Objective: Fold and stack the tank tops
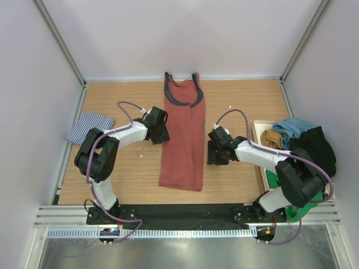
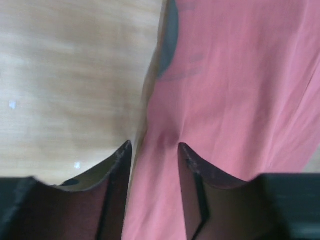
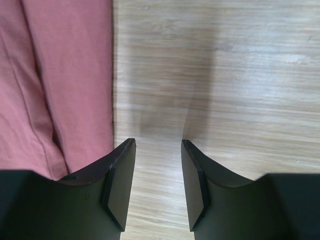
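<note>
The rust-red tank top [image 1: 182, 140] lies as a long narrow strip down the middle of the table, its dark-trimmed neck at the far end. The navy-and-white striped tank top [image 1: 90, 126] lies folded at the left edge. My left gripper [image 1: 160, 134] is low at the red top's left edge. In the left wrist view it [image 2: 155, 145] is open, with the red cloth [image 2: 235, 90] lying between and under its fingers. My right gripper [image 1: 216, 154] is just right of the red top. In the right wrist view it [image 3: 158, 141] is open over bare wood, with the cloth [image 3: 60, 75] to its left.
A white tray [image 1: 258, 126] at the right edge holds a mustard cloth [image 1: 272, 139], a blue cloth [image 1: 294, 128] and a black cloth [image 1: 317, 148], with green cloth [image 1: 305, 204] near the front. White walls enclose the wooden table [image 1: 241, 101].
</note>
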Action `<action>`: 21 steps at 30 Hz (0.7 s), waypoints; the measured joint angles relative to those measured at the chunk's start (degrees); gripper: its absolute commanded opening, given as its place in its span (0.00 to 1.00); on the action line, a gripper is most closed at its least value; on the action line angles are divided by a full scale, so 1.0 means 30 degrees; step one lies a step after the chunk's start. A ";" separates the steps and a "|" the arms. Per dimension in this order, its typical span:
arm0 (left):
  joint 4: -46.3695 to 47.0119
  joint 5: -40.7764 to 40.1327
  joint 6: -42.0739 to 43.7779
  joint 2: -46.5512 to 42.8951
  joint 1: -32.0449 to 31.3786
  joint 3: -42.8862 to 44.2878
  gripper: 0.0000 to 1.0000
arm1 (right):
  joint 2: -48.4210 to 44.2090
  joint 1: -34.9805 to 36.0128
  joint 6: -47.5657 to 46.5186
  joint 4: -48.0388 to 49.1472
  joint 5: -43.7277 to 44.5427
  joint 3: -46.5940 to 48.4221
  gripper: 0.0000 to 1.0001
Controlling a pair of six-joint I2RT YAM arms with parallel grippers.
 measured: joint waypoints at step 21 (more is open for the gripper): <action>-0.1421 0.0780 -0.1515 -0.9362 -0.4116 -0.9071 0.48 | -0.1282 0.4677 0.4233 -0.0357 -0.0102 -0.0401 0.46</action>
